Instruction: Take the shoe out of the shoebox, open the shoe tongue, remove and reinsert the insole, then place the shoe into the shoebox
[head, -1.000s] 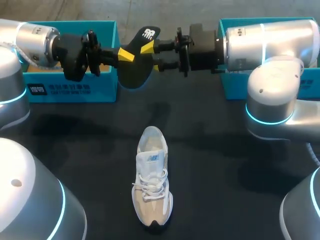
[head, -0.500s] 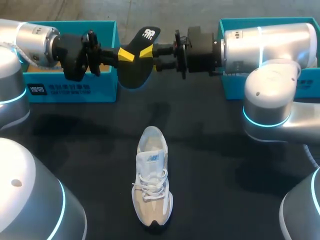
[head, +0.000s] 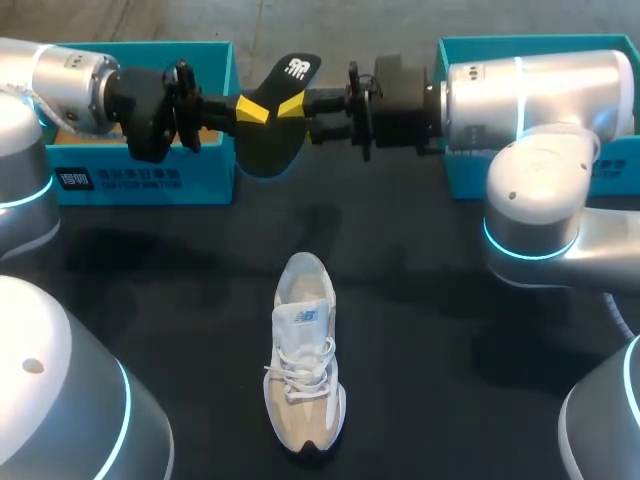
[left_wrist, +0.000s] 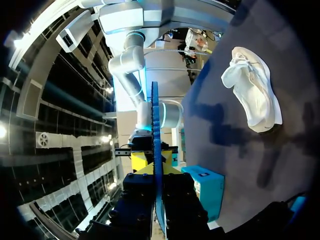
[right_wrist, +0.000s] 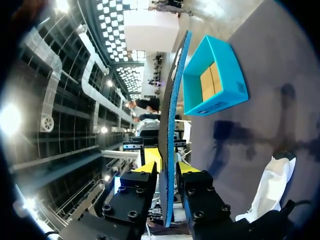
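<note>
Insole (head: 266, 145), black and tilted with its logo end uppermost, is up in the air at the table's 12 o'clock edge. It hangs between the left box (head: 140, 180) and the right box (head: 462, 185), both blue. My left claw (head: 250, 108) comes in from 9 o'clock and is clamped narrow on the insole. In the left wrist view the insole stands edge-on, with that claw's fingers (left_wrist: 140, 200) pressed to either face. My right claw (head: 297, 103) comes in from 3 o'clock and meets the insole from the other side, close to the left claw. The insole runs edge-on through it too, but I cannot tell whether it grips. The shoe (head: 303, 360), white and tan, lies on the black table (head: 170, 300). It is at 6 o'clock from the insole and well apart from it, laces up, toe pointing to 6.
</note>
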